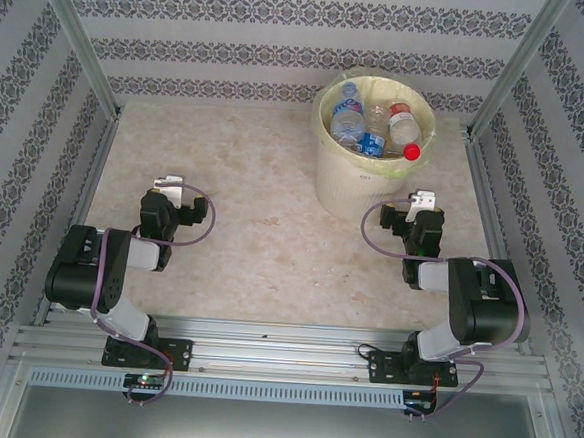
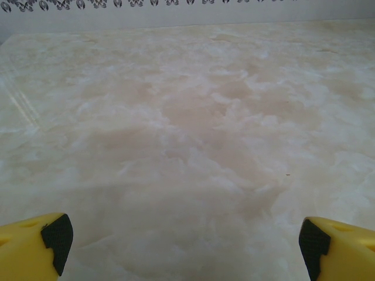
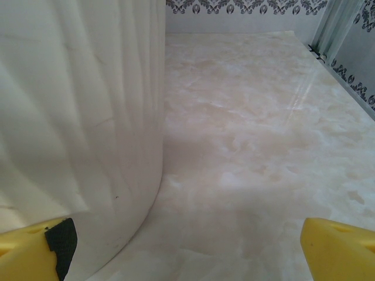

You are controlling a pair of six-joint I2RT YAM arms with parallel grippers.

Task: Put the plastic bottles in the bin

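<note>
The bin [image 1: 346, 186], a cream-white bucket lined with a pale yellow bag, stands at the back right of the table. Several clear plastic bottles [image 1: 376, 131] lie inside it; one has a red cap [image 1: 412, 150]. My left gripper [image 1: 170, 184] rests low over the table on the left, open, with nothing between its yellow fingers [image 2: 35, 246]. My right gripper [image 1: 425, 200] sits just right of the bin's base, also open with nothing in it. In the right wrist view the bin's ribbed wall [image 3: 76, 117] rises close on the left, just ahead of the left fingertip [image 3: 58, 243].
The marbled beige table top [image 1: 265, 177] stretches between the arms and the back wall. Patterned walls and metal frame posts [image 1: 83, 54] close in the sides and back. A metal rail [image 1: 283, 349] runs along the near edge at the arm bases.
</note>
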